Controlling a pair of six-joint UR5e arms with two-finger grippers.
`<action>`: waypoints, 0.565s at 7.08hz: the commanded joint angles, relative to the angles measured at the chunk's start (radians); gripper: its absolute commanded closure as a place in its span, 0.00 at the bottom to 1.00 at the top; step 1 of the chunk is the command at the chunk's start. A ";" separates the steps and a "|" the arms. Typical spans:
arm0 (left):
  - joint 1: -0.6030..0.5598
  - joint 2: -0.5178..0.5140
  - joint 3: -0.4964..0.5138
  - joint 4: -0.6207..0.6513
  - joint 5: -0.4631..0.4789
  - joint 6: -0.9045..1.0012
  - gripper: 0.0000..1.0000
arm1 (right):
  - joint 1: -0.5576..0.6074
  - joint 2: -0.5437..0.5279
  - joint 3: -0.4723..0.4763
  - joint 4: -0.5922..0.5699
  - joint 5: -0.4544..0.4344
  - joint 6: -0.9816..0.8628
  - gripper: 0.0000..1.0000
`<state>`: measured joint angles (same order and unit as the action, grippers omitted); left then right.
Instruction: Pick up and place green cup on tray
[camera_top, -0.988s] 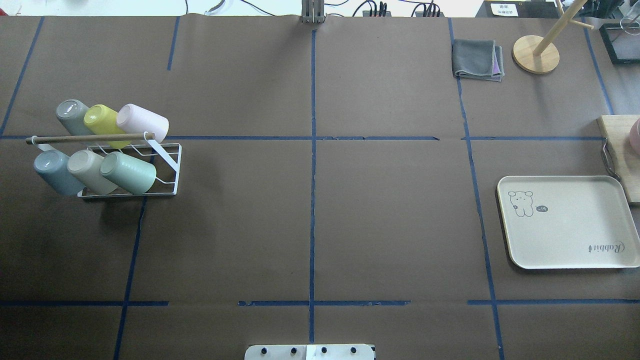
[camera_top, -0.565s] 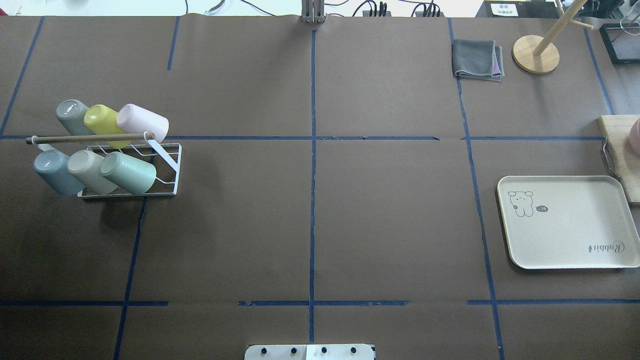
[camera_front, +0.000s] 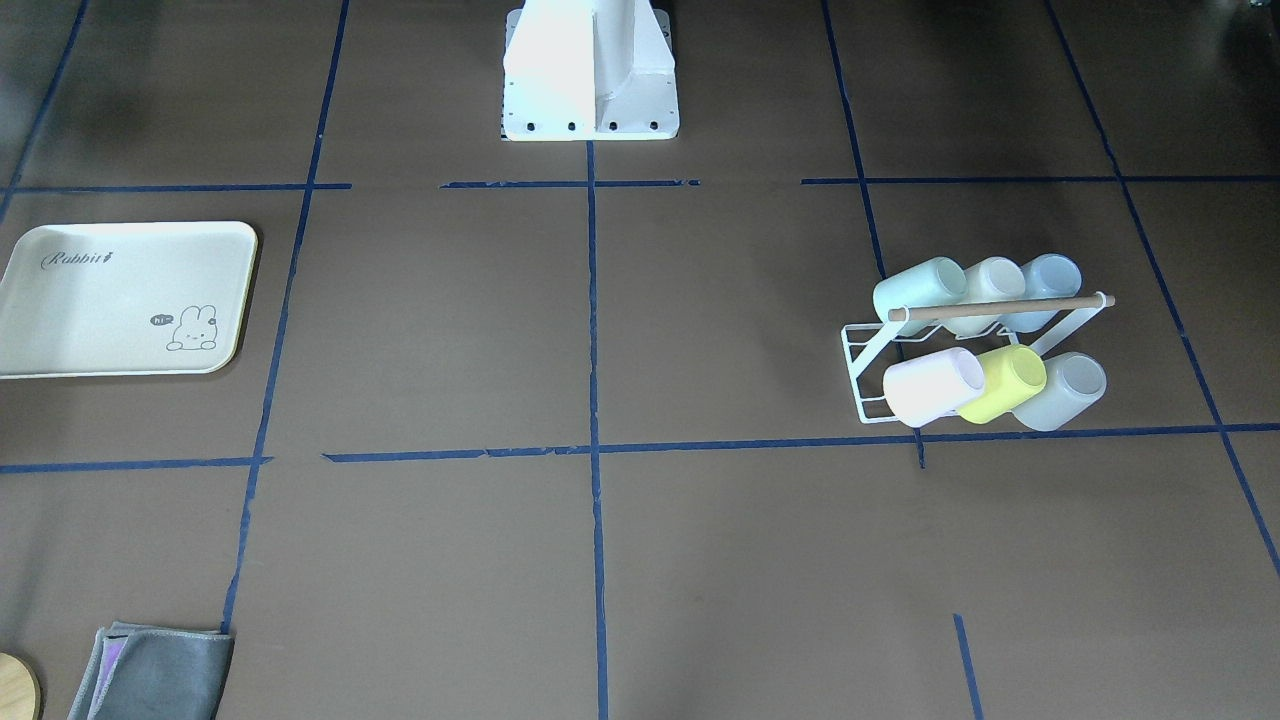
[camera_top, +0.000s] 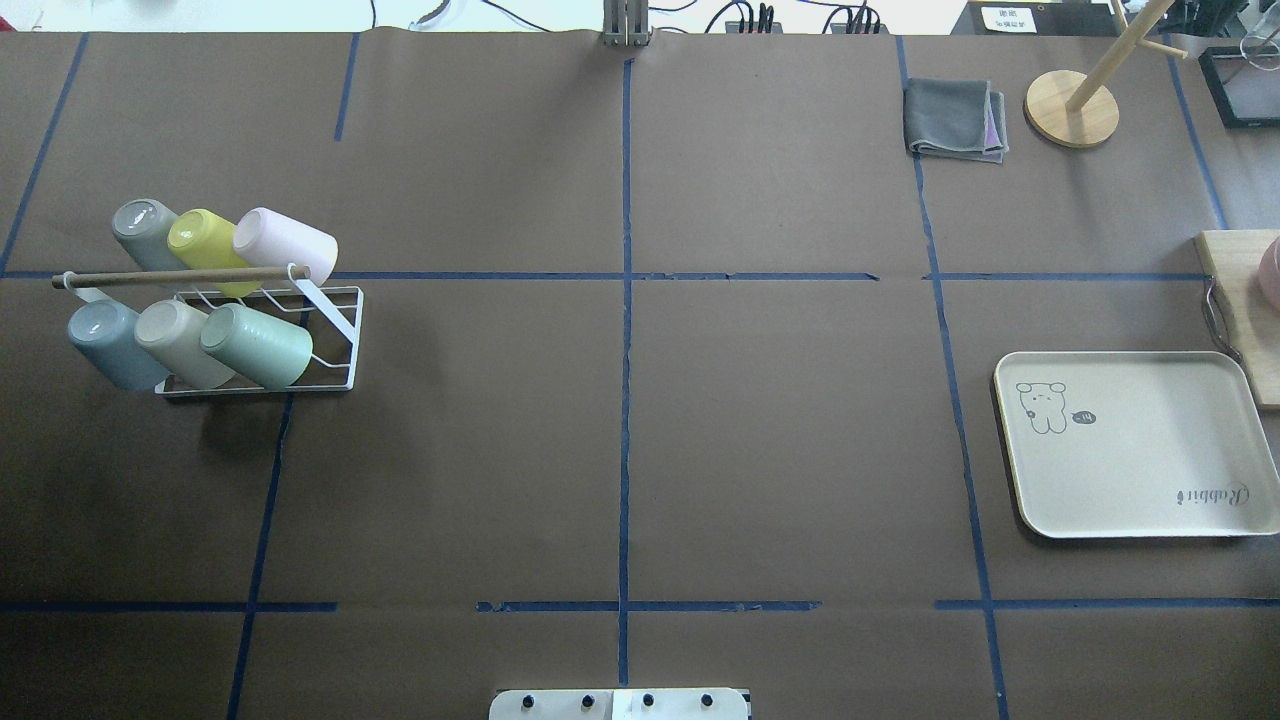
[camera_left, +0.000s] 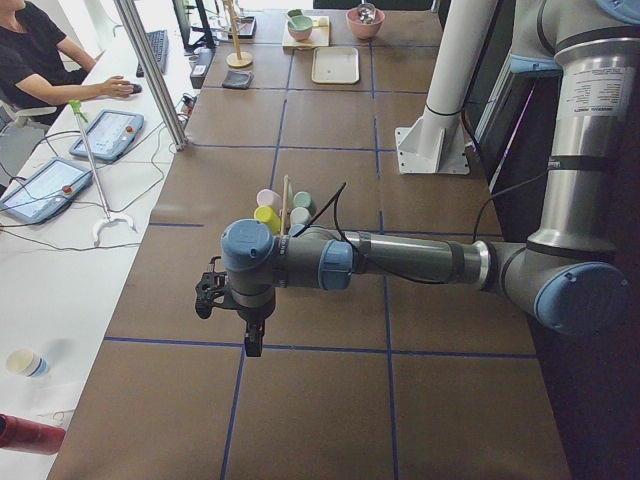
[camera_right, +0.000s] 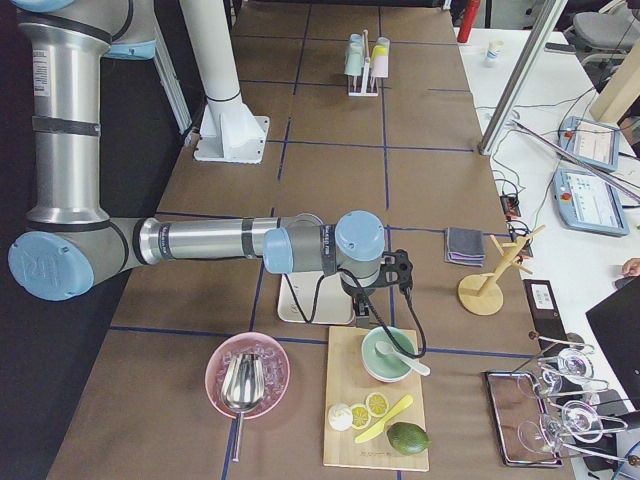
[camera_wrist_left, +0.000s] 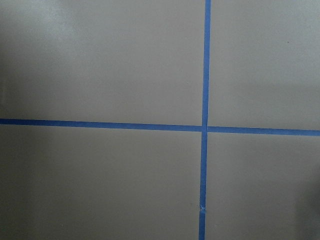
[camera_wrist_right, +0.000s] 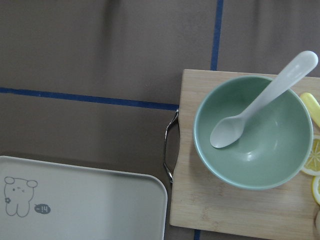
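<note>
- Well, the green cup (camera_top: 258, 346) sits tipped on a white wire rack (camera_top: 345, 335) at the left end of the bench (camera_top: 620, 450). It is the end cup in the row closest to the robot.
- It looks like light, hard plastic. It should not squash, but its smooth side may slip, so a soft, firm squeeze seems best.
- A good place to hold it is across its round side, near the free end and away from the wires.
- I think it hangs on a rack peg, so it should slide off along its own lean.
- A beige cup (camera_top: 180, 342) is right beside it, with a blue cup (camera_top: 110, 345) past that.
- A wooden rod (camera_top: 170, 277) runs just behind this row. A pink cup (camera_top: 290, 245), a yellow cup (camera_top: 205, 240) and a grey cup (camera_top: 140, 225) sit beyond it. These could get bumped.
- The tray (camera_top: 1140, 470) is well apart from the rack, at the right end of the bench.
- Beside the tray is a board (camera_wrist_right: 235, 210) with a bowl (camera_wrist_right: 270, 150) and a spoon (camera_wrist_right: 270, 95). A cloth (camera_top: 953, 120) and a wooden stand (camera_top: 1070, 108) lie farther off.
- The left fingers (camera_left: 249, 340) hang over plain bench, apart from the rack. The right fingers (camera_right: 362, 305) hang near the tray and board. I cannot tell if either pair is spread or squeezed.
</note>
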<state>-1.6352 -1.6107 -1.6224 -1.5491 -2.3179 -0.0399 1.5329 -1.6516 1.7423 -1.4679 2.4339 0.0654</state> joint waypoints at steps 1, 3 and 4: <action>0.000 0.000 -0.004 0.000 0.000 0.000 0.00 | -0.069 -0.072 0.002 0.165 0.002 0.232 0.00; 0.002 0.000 -0.004 0.000 0.000 0.000 0.00 | -0.144 -0.147 -0.032 0.417 -0.013 0.388 0.00; 0.002 0.000 -0.004 0.000 0.000 0.000 0.00 | -0.180 -0.166 -0.036 0.451 -0.018 0.486 0.00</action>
<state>-1.6340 -1.6107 -1.6259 -1.5493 -2.3178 -0.0399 1.3949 -1.7877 1.7185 -1.0956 2.4226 0.4494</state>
